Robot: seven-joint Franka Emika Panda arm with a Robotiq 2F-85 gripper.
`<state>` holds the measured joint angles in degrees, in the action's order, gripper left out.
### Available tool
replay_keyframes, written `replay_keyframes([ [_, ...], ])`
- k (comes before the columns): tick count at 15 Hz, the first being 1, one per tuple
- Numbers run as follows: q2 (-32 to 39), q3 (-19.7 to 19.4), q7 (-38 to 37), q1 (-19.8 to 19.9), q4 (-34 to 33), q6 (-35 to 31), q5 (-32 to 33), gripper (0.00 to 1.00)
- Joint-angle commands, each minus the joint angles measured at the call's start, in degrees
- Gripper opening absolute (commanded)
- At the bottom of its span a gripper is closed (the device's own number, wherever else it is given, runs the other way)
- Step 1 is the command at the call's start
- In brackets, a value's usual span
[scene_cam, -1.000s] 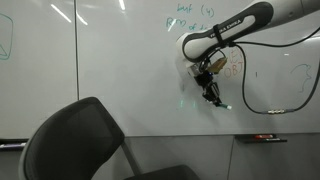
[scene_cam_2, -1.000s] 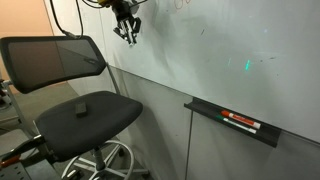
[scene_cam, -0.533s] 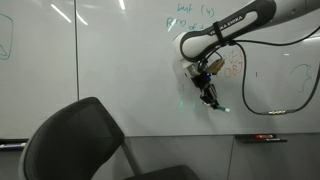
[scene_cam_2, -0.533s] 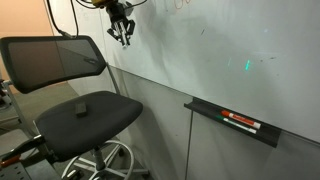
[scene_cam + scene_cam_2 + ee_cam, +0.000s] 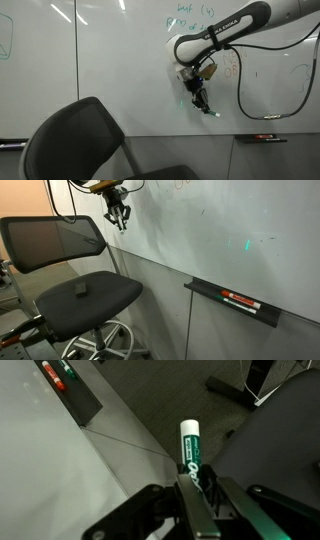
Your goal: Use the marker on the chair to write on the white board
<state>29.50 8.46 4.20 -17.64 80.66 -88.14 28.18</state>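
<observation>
Found the marker (image 5: 190,448) off the chair and up in the gripper (image 5: 197,485) — jaws closed onto its barrel in the wrist view, with a white end and a green-printed body reaching out past the tips. Caught the same pale end poking down below the gripper (image 5: 203,102) in an exterior view, right by the whiteboard (image 5: 100,60); could not tell whether tip and board were touching. Saw the gripper (image 5: 120,216) angled downward close to the whiteboard (image 5: 220,230), to the right of the backrest of the chair (image 5: 85,290).

Noted the arm (image 5: 230,25) stretching in from the upper edge of the frame, with a black cable (image 5: 240,90) looping down beside it. Read green writing (image 5: 190,12) high on the board, just above the arm.

Spotted a small dark object (image 5: 78,284) lying on the chair seat. Made out the dark mesh chair (image 5: 80,140) in the foreground, to the left of the gripper. Found a tray (image 5: 205,288) fixed under the board — two more markers (image 5: 241,302) lying in it, well apart from the gripper.
</observation>
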Motion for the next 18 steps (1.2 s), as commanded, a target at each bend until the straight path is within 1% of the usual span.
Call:
replay_keyframes([
  [1, 3.5, -0.7, -0.6, -1.3, -4.5, -1.5, 0.9, 0.08],
  [7, 9.4, -2.4, -2.1, -3.8, -12.1, -3.6, 3.0, 0.08],
  [10, 11.2, -4.1, -2.3, -5.0, -15.3, -3.9, 5.7, 0.08],
  [14, 12.6, -5.5, -2.8, -5.2, -18.8, -4.2, 7.6, 0.08],
  [18, 13.3, -6.0, -3.4, -5.0, -20.4, -5.0, 8.8, 0.08],
])
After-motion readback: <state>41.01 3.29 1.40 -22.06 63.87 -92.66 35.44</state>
